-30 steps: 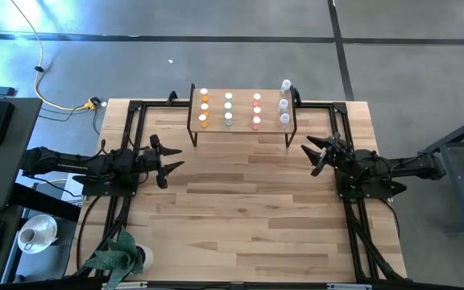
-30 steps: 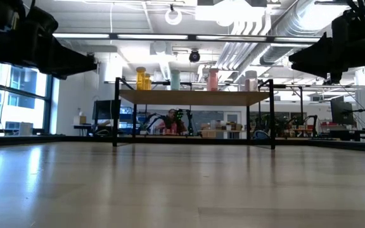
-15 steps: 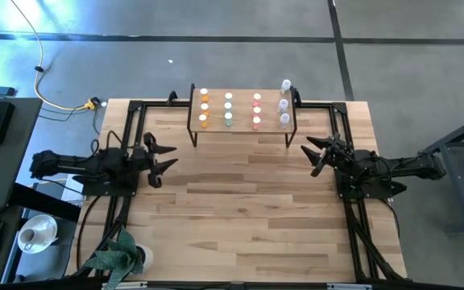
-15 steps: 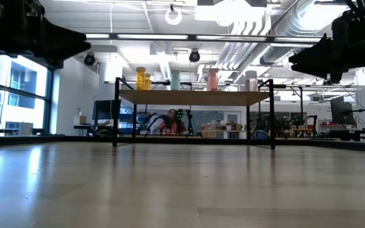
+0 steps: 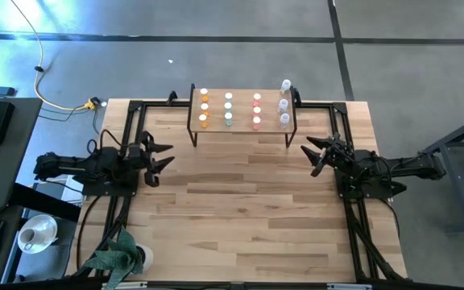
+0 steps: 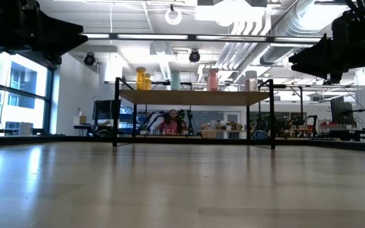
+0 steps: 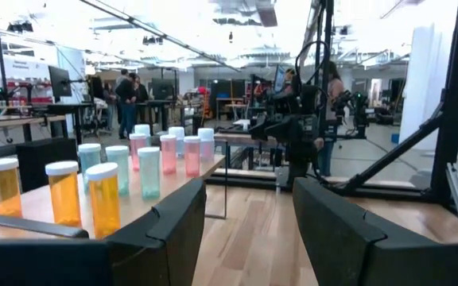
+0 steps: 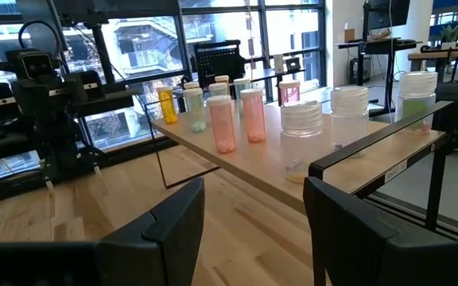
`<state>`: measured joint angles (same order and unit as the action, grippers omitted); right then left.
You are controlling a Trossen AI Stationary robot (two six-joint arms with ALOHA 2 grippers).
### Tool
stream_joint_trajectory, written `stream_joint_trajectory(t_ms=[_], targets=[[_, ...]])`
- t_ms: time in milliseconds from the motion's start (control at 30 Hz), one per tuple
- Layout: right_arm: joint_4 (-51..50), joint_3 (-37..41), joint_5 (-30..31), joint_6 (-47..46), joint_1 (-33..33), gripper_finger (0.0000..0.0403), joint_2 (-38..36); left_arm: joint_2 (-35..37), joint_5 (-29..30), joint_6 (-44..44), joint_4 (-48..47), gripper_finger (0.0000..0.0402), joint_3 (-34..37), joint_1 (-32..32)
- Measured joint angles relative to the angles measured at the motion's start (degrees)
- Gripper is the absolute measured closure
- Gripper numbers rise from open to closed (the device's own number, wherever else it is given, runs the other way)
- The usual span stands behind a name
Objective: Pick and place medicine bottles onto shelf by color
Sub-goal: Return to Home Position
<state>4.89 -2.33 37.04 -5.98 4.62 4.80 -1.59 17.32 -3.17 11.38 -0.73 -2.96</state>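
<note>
Spread and empty, the left gripper [image 5: 167,155] and right gripper [image 5: 311,157] each sit near a front corner of the shelf [image 5: 242,122], apart from it. All the bottles [image 5: 229,109] stand upright on the shelf in four columns: orange, green, pink and clear. The clear column runs close to the right edge, its farthest bottle at the back corner. Sorting looks done, so the main risk, as I judge it, is a careless swing. A finger or wrist clipping a thin shelf leg or the rim could jolt the platform and topple these light bottles, the clear ones first. Both arms reach in high from the sides of the table [image 5: 240,209], forearms roughly level, fingers aimed inward and slightly toward the shelf, clear of the tabletop.
</note>
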Motion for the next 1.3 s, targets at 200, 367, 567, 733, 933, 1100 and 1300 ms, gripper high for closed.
stream_joint_trajectory(t_ms=[200,367,567,733,933,1100,1300], targets=[[0.0,0.0,0.0,0.0,0.0,0.0197,0.0,1.3,-0.1,0.0,0.0,0.0222,0.0,0.0],[0.0,0.0,0.0,0.0,0.0,0.0197,0.0,1.3,-0.2,0.0,0.0,0.0222,0.0,0.0],[0.0,0.0,0.0,0.0,0.0,0.0197,0.0,1.3,-0.2,0.0,0.0,0.0222,0.0,0.0],[0.0,0.0,0.0,0.0,0.0,0.0197,0.0,1.3,-0.2,0.0,0.0,0.0222,0.0,0.0],[0.0,0.0,0.0,0.0,0.0,0.0197,0.0,1.3,-0.2,0.0,0.0,0.0222,0.0,0.0],[0.0,0.0,0.0,0.0,0.0,0.0197,0.0,1.3,-0.2,0.0,0.0,0.0222,0.0,0.0],[0.0,0.0,0.0,0.0,0.0,0.0197,0.0,1.3,-0.2,0.0,0.0,0.0222,0.0,0.0]])
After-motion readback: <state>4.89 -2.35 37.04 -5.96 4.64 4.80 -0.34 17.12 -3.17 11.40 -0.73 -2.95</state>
